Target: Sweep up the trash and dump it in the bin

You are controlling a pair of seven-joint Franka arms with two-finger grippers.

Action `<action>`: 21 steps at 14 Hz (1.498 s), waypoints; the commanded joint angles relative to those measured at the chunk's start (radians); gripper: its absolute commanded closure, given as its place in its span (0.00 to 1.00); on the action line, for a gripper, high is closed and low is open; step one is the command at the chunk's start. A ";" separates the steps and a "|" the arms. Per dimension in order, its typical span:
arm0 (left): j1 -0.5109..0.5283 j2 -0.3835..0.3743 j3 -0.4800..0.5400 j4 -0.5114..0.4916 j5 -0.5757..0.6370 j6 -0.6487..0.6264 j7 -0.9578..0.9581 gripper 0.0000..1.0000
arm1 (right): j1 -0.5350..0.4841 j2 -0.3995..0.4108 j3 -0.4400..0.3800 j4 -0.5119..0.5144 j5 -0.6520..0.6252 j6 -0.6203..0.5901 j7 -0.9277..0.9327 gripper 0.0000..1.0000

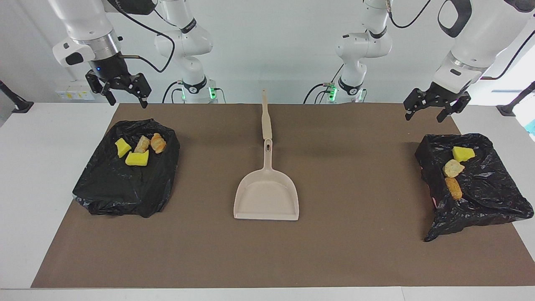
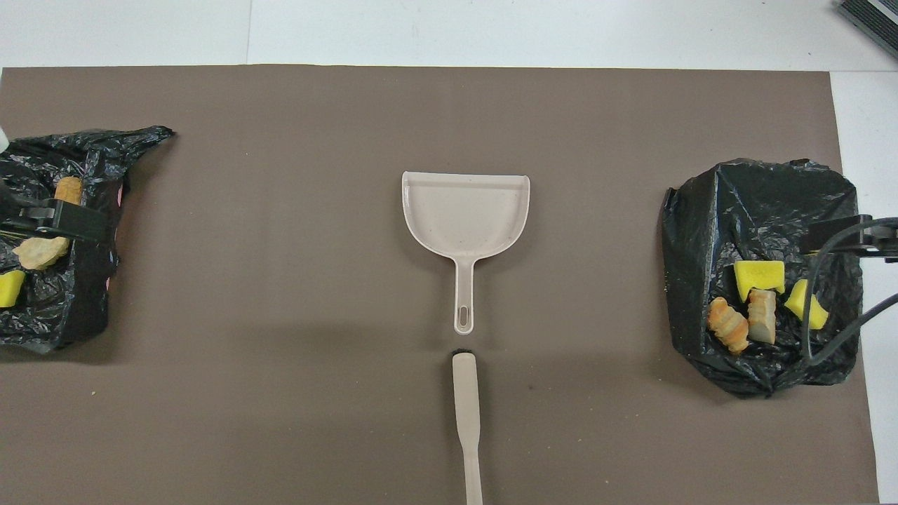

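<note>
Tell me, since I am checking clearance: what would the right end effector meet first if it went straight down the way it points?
Probably the black bag at its edge nearest the robots, or the brown mat beside it. The open right end effector hangs above there; depth is unclear.

Bright even light, soft faint shadows, sharp focus, no glare.

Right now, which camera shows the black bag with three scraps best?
The facing view: the whole black bag shows, with its three scraps unobstructed. In the overhead view it runs off the frame's edge, and a gripper tip partly covers one scrap.
</note>
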 commanded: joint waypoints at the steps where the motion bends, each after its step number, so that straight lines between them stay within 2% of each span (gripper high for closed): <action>1: 0.002 -0.023 0.007 -0.009 0.007 -0.049 0.015 0.00 | -0.007 -0.001 0.001 0.021 -0.005 -0.020 -0.036 0.00; 21: -0.005 -0.028 0.007 -0.023 0.013 -0.052 0.018 0.00 | -0.001 -0.024 0.002 0.032 0.000 -0.041 -0.033 0.00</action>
